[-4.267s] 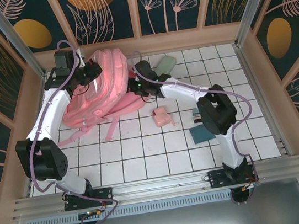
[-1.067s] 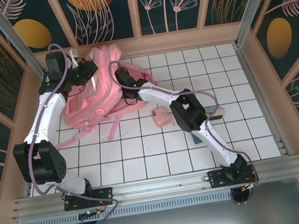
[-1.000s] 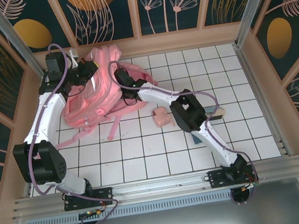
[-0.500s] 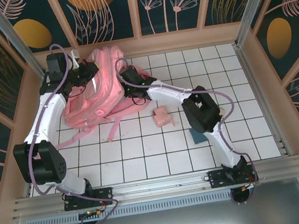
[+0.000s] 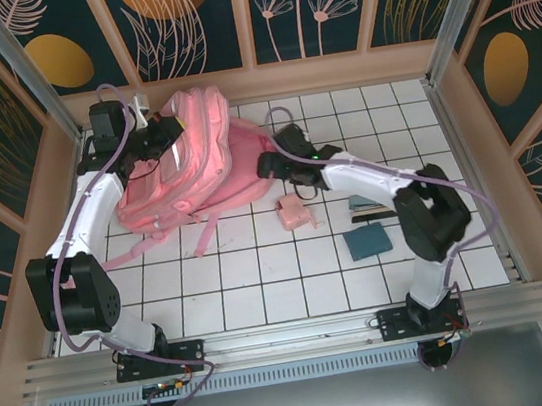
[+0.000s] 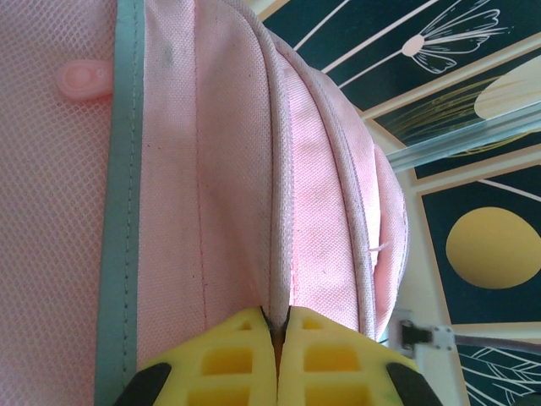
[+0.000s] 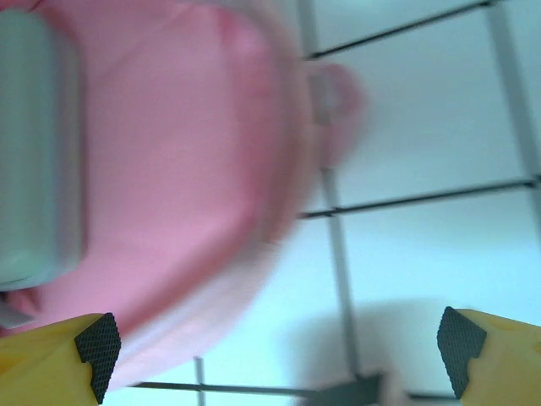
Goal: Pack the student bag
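**L grip clamped on student bag; R grip released beside it**

Student bag: stands open, held up by the L gripper, on the white tiled table, at its far-left part, top end twd the back wall. Straps trail off the bag's near edge onto the tiles.

L gripper: over the bag's far-left top. L wrist view: yellow fingers pressed tight together, a raised seam of pink fabric runs straight into the pinch, so it is grasping the bag. Pale strip runs down the fabric left of that seam.

R gripper: at the bag's right edge, low over the tiles. R wrist view (blurred): fingers spread wide apart, nothing btwn them. Bag's rounded pink edge is just ahead of the left finger; contact w/ bag can't be told.

Other items, all right of the bag:
- small pink pouch, near the bag's near-right corner, apart from it.
- teal flat pad, farther right, well apart from the bag.
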